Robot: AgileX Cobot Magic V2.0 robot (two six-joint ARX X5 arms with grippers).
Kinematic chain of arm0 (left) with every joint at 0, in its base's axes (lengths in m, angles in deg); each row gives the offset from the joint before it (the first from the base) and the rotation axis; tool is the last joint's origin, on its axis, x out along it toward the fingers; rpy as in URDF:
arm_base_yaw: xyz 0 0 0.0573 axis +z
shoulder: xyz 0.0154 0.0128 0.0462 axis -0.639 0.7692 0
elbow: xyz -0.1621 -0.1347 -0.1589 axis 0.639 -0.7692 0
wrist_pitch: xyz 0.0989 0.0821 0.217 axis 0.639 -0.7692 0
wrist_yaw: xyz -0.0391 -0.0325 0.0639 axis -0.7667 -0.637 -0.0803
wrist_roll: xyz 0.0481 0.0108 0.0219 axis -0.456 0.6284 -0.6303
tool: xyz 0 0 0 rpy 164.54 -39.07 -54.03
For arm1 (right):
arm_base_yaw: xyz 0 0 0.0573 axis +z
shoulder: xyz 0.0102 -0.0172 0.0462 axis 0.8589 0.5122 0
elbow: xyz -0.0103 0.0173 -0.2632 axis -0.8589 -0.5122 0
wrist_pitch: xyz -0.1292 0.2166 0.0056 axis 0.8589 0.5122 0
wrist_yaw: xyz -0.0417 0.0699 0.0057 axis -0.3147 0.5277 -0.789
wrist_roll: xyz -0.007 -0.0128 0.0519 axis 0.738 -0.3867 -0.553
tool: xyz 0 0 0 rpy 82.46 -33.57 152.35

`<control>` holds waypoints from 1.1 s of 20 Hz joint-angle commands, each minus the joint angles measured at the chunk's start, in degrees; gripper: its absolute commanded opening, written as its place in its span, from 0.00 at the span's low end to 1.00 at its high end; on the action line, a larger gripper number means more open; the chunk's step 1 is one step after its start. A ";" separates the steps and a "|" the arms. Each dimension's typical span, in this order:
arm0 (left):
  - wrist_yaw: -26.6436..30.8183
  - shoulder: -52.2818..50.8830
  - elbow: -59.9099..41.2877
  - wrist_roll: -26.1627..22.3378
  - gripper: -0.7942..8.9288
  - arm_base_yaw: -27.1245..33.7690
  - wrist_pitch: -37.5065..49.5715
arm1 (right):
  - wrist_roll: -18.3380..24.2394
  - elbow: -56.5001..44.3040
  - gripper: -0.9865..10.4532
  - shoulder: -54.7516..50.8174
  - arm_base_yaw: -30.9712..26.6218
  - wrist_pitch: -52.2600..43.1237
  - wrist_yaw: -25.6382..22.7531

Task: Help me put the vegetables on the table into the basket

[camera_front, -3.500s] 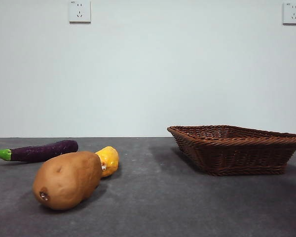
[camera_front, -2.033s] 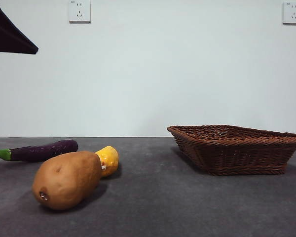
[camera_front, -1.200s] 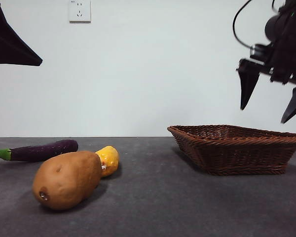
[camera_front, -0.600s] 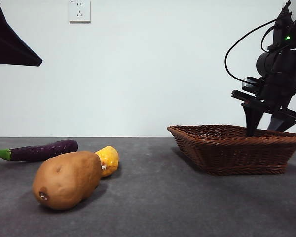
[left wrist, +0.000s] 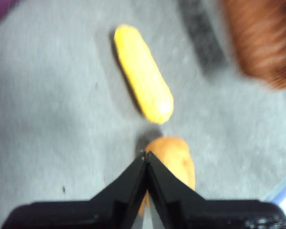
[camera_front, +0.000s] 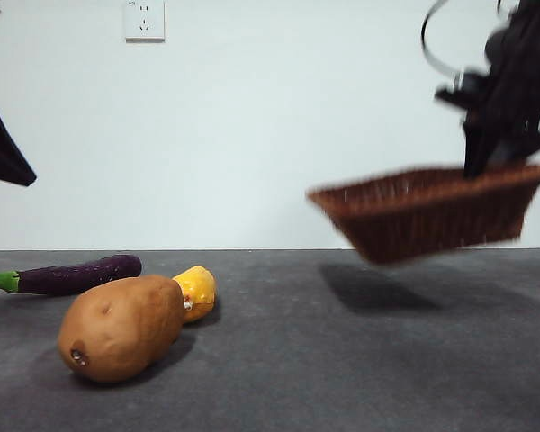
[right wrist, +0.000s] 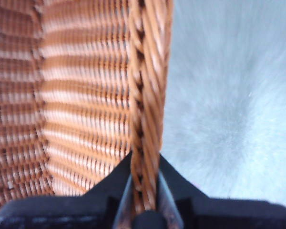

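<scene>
The brown wicker basket (camera_front: pixel 429 211) hangs tilted in the air above the table (camera_front: pixel 342 360), blurred by motion. My right gripper (camera_front: pixel 488 164) is shut on its braided rim (right wrist: pixel 146 90) at the right end. The tan potato (camera_front: pixel 121 327) lies at front left, close to the yellow lumpy vegetable (camera_front: pixel 198 292) behind it. Farther back left lies the purple eggplant (camera_front: pixel 72 275). My left gripper (left wrist: pixel 146 156) is shut with nothing in it, hovering high over the potato (left wrist: pixel 175 162) and the yellow vegetable (left wrist: pixel 143 74).
The left arm shows as a black shape (camera_front: pixel 0 144) at the left edge of the front view. The basket's shadow (camera_front: pixel 378 288) falls on the table at the right. One wall socket sits high on the white wall.
The right gripper came down onto the basket's rim, closed on it and lifted the basket off the table. The left arm's black shape has turned. The vegetables have not moved.
</scene>
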 commanded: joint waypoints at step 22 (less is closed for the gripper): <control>27.12 49.40 49.07 6.14 0.86 -20.83 -23.10 | 3.87 0.22 0.08 -27.39 -0.09 13.07 -4.76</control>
